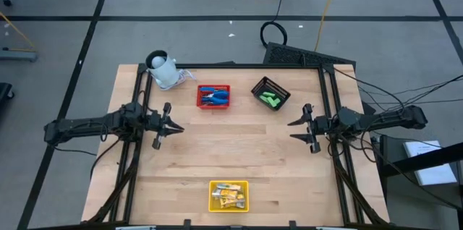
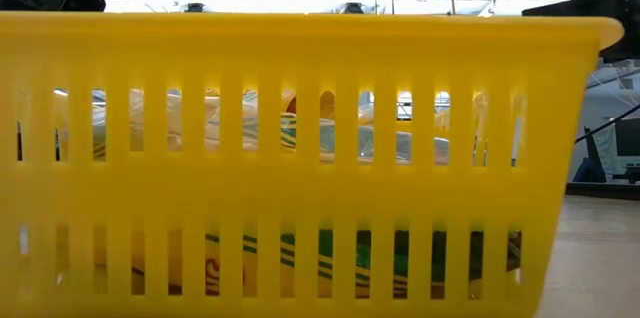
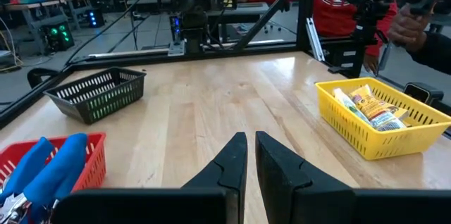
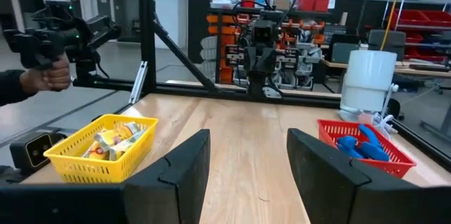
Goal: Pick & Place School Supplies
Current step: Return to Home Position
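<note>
High view: left gripper (image 1: 177, 129) with fingers nearly pressed together, blue tools (image 1: 213, 98) in red basket (image 1: 198, 97), packets (image 1: 230, 197) in yellow bin (image 1: 211, 195), green blocks (image 1: 270, 100) in black basket (image 1: 278, 87), right gripper (image 1: 293, 130) with fingers spread; probably only a homing arm clipping a basket could spill them.

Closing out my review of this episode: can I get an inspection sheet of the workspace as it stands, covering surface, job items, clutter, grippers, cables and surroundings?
Surface: wooden table in a black frame.
Job's things: blue-handled tools in the red basket; green blocks in the black basket; yellow packets in the yellow bin.
Clutter: white container at a far corner of the table.
Grippers: left gripper shut, right gripper open; both empty, at opposite sides of the table.
Cables: yellow cable and black coil on the floor beyond the table.
Surroundings: person's hand holding the handle of a black leader arm beside the table.
</note>
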